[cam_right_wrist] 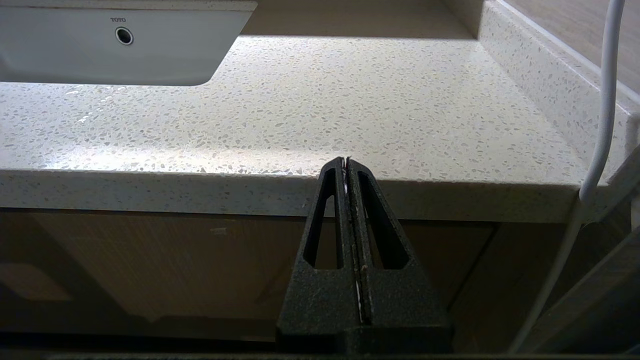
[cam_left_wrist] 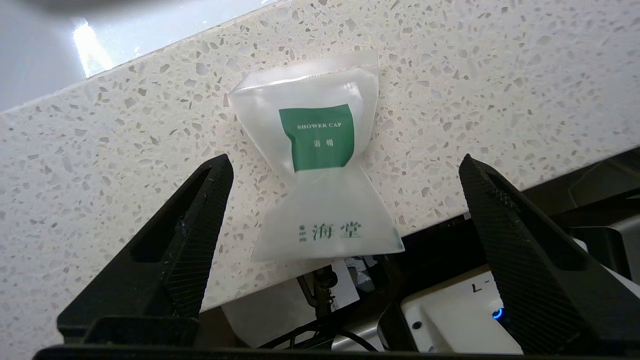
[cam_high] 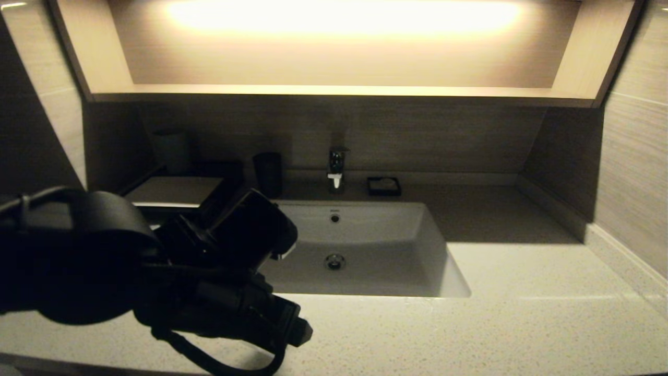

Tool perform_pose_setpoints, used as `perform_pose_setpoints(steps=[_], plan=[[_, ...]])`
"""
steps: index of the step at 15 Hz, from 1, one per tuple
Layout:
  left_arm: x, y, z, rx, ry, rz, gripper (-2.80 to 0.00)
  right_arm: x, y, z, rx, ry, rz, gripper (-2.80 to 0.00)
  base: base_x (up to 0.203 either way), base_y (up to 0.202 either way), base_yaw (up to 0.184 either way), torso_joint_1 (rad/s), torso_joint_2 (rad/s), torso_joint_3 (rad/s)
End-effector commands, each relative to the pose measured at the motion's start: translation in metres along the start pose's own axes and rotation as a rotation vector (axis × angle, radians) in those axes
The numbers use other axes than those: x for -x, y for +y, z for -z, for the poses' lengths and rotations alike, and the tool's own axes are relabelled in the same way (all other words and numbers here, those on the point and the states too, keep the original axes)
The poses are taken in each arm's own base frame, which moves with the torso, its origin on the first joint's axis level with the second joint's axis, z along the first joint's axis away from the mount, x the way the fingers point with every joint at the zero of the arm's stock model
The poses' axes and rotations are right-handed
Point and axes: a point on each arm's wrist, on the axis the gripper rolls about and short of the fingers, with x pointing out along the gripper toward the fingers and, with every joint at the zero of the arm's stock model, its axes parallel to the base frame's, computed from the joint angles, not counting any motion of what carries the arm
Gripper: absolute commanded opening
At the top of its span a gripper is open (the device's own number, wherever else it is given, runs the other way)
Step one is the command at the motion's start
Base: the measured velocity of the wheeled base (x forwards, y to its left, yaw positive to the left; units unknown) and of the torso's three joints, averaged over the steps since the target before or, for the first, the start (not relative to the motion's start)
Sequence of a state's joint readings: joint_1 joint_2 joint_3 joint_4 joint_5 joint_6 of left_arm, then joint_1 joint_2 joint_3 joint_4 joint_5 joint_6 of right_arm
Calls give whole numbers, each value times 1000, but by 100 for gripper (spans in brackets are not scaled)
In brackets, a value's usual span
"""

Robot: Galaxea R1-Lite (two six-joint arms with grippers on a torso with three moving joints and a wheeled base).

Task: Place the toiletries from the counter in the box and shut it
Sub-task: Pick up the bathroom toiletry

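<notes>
A squarish white pouch [cam_left_wrist: 320, 165] with a green "SHOWER CAP" label lies on the speckled counter [cam_left_wrist: 100, 175], one end overhanging the front edge. My left gripper [cam_left_wrist: 346, 159] is open above it, one finger on each side, not touching it. In the head view my left arm [cam_high: 156, 261] covers that spot on the front left counter [cam_high: 522, 313]. The box [cam_high: 175, 190], black with a pale top panel, stands at the back left, partly behind the arm. My right gripper [cam_right_wrist: 346, 161] is shut and empty, a little above the counter's front edge. The long slim packet is out of view.
The white sink [cam_high: 365, 245] is set in the middle, with a faucet [cam_high: 336, 167] behind it. A small black soap dish [cam_high: 384, 186], a dark cup [cam_high: 267, 172] and a pale cup [cam_high: 172, 149] stand along the back. A shelf hangs overhead.
</notes>
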State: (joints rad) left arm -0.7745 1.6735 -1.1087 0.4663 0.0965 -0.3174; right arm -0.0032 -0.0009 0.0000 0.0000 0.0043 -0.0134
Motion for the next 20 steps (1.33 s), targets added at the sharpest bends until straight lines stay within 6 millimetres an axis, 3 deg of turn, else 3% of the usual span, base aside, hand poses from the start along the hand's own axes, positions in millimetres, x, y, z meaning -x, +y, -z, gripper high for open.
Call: perform_pose_setpoints(steps=[1,20], plan=[[-5,-1,0,0,14,-6,0,0,0,0,0,2,-1,-280,0,0,0,0,0,0],[-16,1,3,23,37,-72,0,0,0,0,0,2,-1,-280,0,0,0,0,0,0]])
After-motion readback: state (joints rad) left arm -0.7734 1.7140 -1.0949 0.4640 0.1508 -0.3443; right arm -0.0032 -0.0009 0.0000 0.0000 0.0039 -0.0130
